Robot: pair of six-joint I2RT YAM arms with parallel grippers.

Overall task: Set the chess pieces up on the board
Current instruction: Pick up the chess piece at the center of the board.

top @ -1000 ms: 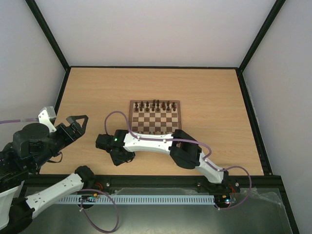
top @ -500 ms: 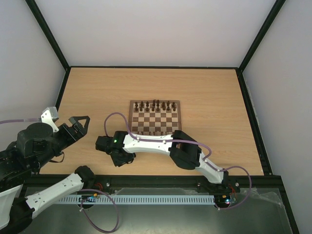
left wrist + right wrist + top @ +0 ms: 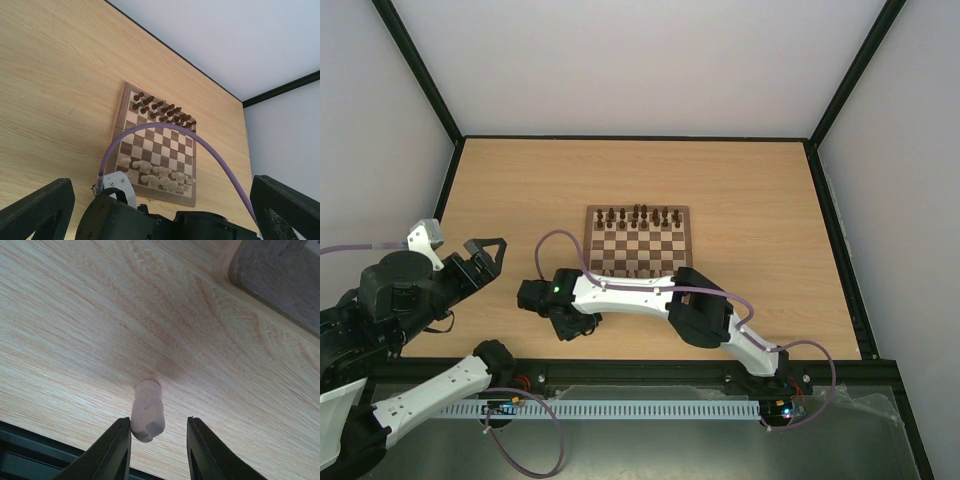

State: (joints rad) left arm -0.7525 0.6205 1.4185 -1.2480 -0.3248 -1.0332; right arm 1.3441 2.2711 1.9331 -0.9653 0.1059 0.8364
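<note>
Holding left gripper (image 3: 485, 252) spread wide, board (image 3: 152, 150) with its ranked pieces far ahead between the jaws. Keeping right gripper (image 3: 156, 450) parted around one pale chess piece (image 3: 147, 412) on the table (image 3: 75, 315), close against one finger, clear of the other.

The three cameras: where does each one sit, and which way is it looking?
Top external: fixed overhead at the near edge, looking down on the table; the board, left gripper and right gripper show.
Left wrist: riding behind the left gripper, facing the board across the table; its own fingers fill the bottom corners.
Right wrist: close above the table, looking down; its fingers flank a pale chess piece.
Shared: top and left wrist views both show the board.
</note>
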